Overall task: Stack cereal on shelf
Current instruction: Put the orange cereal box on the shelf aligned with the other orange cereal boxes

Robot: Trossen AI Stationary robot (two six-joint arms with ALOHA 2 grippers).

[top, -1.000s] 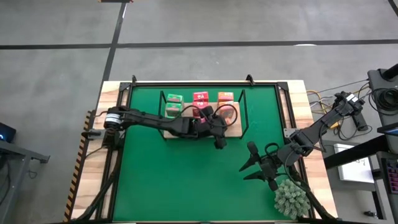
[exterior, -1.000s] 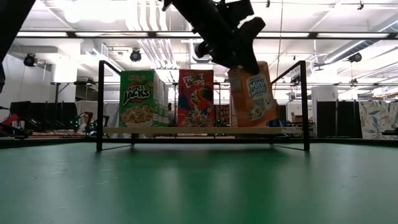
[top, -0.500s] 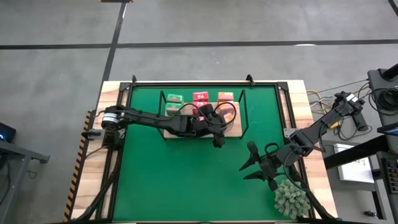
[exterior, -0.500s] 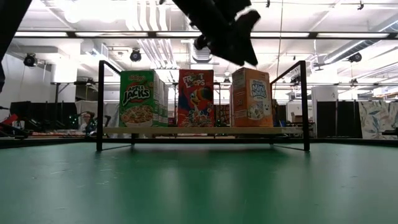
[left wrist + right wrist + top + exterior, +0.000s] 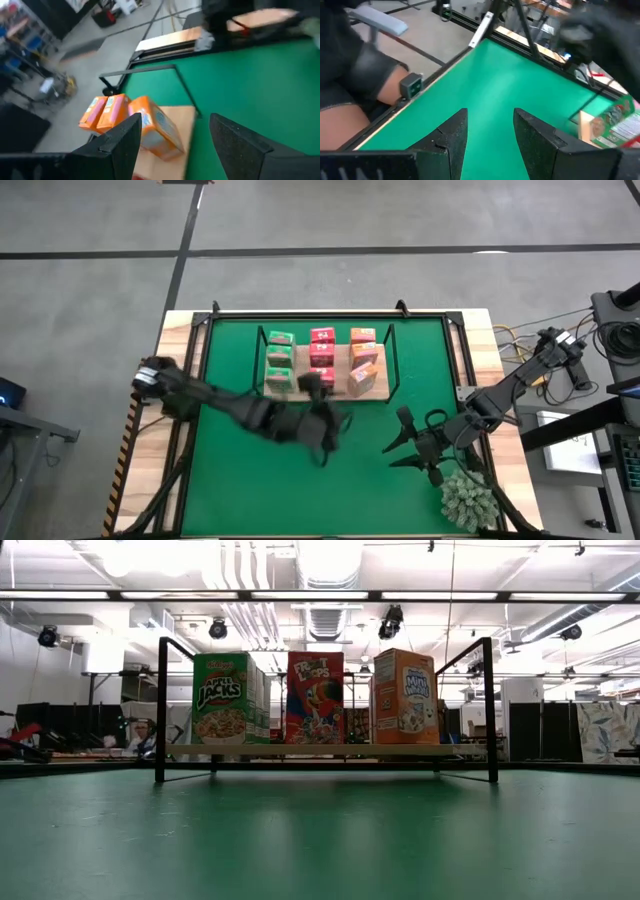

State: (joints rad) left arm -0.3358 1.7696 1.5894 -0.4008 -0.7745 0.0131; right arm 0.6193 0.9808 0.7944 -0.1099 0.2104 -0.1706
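Looking down from the high view, I saw the left gripper point(image 5: 322, 442) blurred, near the shelf point(image 5: 325, 367), where the cereal point(image 5: 322, 360) stood; I couldn't tell its spread there. My left wrist view showed fingers point(image 5: 120, 145) wide, empty, orange boxes point(image 5: 150, 131) beyond them. My right gripper point(image 5: 415, 445) waited part open near the plant point(image 5: 466, 498).

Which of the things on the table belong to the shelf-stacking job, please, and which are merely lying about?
Job:
cereal boxes, in green, pink-red and orange rows
wooden shelf with black wire frame
left tool, open, empty, over the mat

Lying about:
spiky plant
right tool, open, idle beside the plant
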